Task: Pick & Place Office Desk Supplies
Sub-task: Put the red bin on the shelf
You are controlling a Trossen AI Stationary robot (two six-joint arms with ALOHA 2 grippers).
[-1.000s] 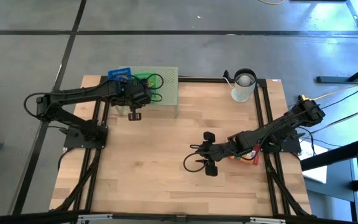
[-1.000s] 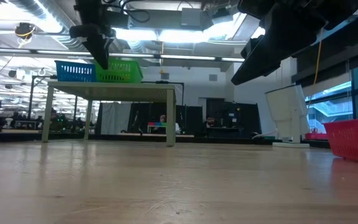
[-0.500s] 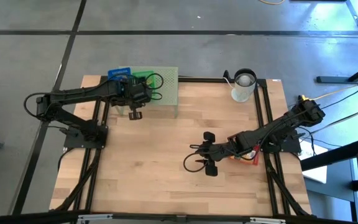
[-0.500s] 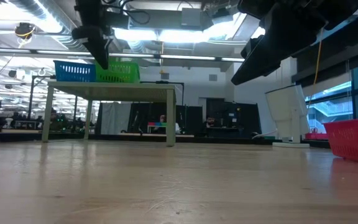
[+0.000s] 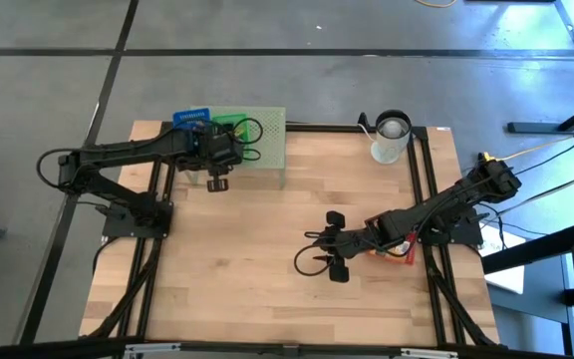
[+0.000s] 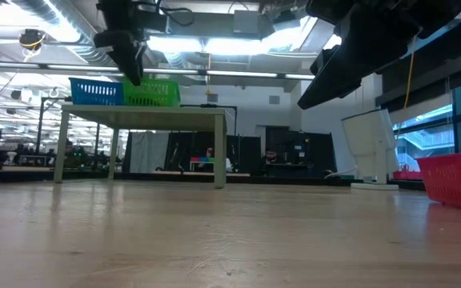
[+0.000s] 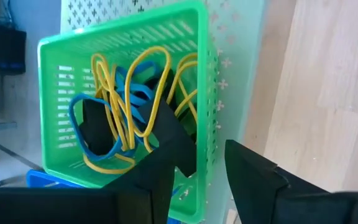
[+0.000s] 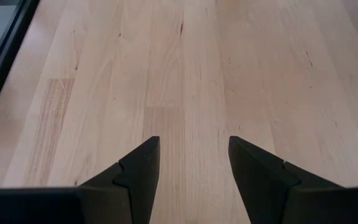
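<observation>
My left end effector point(image 7: 197, 177) hangs released over the green basket point(image 7: 55, 81), yellow and blue rubber bands point(image 7: 120, 106) inside it; right end effector point(image 8: 191, 171) released, well apart.

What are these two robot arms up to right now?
They are tidying small office supplies off a wooden table. The left gripper hangs over a green basket on top of a pale green stand, fingers apart and holding nothing. Yellow and blue rubber bands already lie inside the basket. The right gripper is open and empty above bare wood near the table's middle. A white corded device stands at the far edge.
</observation>
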